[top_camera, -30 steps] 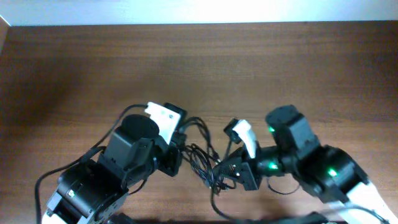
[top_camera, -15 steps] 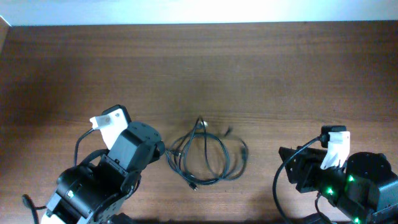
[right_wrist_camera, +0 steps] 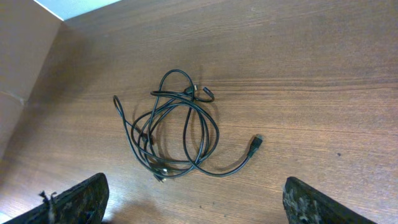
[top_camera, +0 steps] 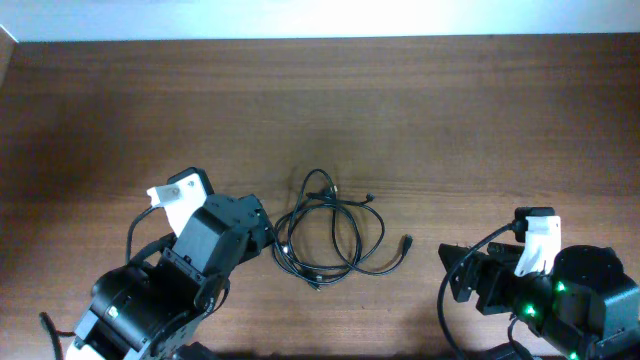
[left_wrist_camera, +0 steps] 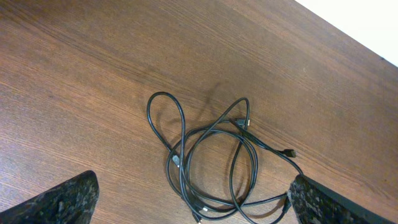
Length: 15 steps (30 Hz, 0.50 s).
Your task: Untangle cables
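Pausing between grasps. Leaving the cables (top_camera: 335,232) as overlapping loops in the middle of the desk (top_camera: 450,120), touched by nothing. Holding left fingers (left_wrist_camera: 68,196) and right fingers (right_wrist_camera: 78,196) spread wide, released, empty. Next, probably calling for taking the free plug end (top_camera: 406,241) on the right and drawing it out of the loops.

Brown wood-grain table (top_camera: 420,110); pale wall (top_camera: 300,15) beyond far edge.
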{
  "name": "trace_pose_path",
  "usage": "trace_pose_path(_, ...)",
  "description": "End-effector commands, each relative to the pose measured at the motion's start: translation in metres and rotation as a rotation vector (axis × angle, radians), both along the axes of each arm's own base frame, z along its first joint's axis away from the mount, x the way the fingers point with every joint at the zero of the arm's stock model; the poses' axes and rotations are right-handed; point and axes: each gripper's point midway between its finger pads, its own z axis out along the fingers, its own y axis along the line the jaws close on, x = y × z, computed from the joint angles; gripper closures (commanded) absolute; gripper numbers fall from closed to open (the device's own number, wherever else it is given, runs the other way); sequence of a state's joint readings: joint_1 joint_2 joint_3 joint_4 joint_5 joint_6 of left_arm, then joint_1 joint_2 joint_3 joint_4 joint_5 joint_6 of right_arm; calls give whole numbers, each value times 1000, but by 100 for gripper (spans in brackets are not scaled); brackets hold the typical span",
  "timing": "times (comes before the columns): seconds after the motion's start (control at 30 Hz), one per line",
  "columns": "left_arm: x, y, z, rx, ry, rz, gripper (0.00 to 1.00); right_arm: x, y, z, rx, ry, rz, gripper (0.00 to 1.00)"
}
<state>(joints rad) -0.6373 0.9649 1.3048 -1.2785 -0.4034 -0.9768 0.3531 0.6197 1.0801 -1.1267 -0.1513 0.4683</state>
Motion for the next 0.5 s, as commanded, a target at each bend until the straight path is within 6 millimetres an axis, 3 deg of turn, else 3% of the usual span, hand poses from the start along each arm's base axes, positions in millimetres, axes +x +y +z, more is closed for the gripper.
trace_pose_path(0.0, 4, -2, -5, 12, 20, 7, 1, 0, -1, 3, 3, -11, -4, 8)
trace_pose_path(0.27, 32, -21, -66, 154, 244, 53, 1, -5, -3, -3, -8, 17, -3, 2)
trace_pose_path(0.47, 46, -7, -120, 106, 488, 201, 1, -7, -5, -6, -19, 32, -9, 1)
